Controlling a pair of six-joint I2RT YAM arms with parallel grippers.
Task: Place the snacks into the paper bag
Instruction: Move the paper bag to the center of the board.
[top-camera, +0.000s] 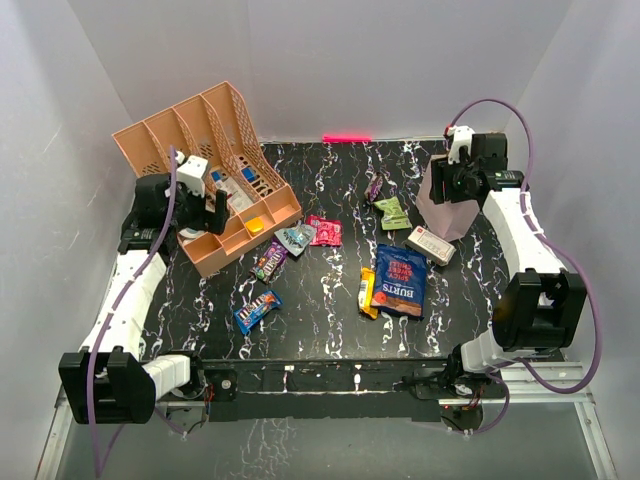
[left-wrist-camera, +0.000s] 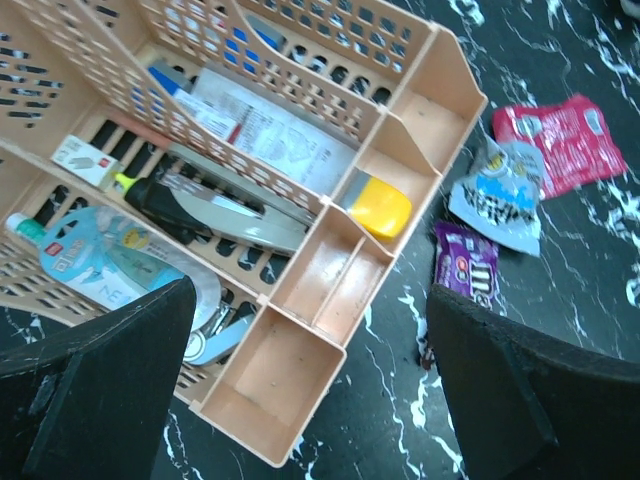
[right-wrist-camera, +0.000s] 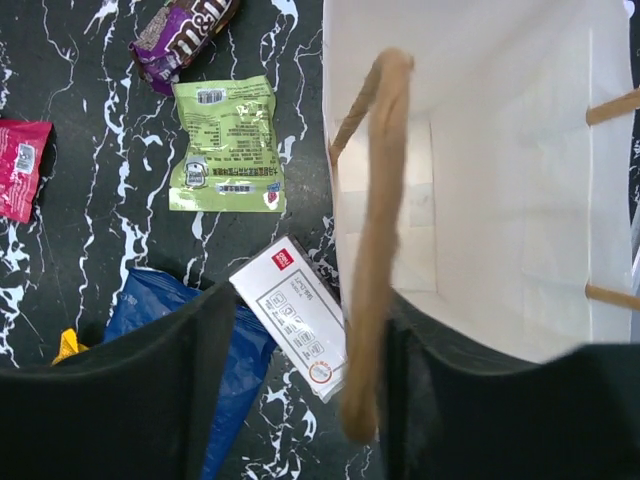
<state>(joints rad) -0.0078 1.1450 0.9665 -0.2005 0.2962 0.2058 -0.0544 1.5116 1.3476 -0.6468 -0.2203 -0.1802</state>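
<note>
The pale paper bag stands at the back right, its mouth open and white inside. My right gripper hangs over its left rim, open, with a tan cord handle dangling between the fingers by the right one. Snacks lie scattered mid-table: a dark blue crisp bag, a yellow bar, a green packet, a pink packet, purple packets and a blue one. My left gripper is open above the organiser's front corner, holding nothing.
The peach slotted organiser fills the back left, with small items among its dividers. A white box with a red mark lies just left of the bag's base. White walls close in the table on three sides.
</note>
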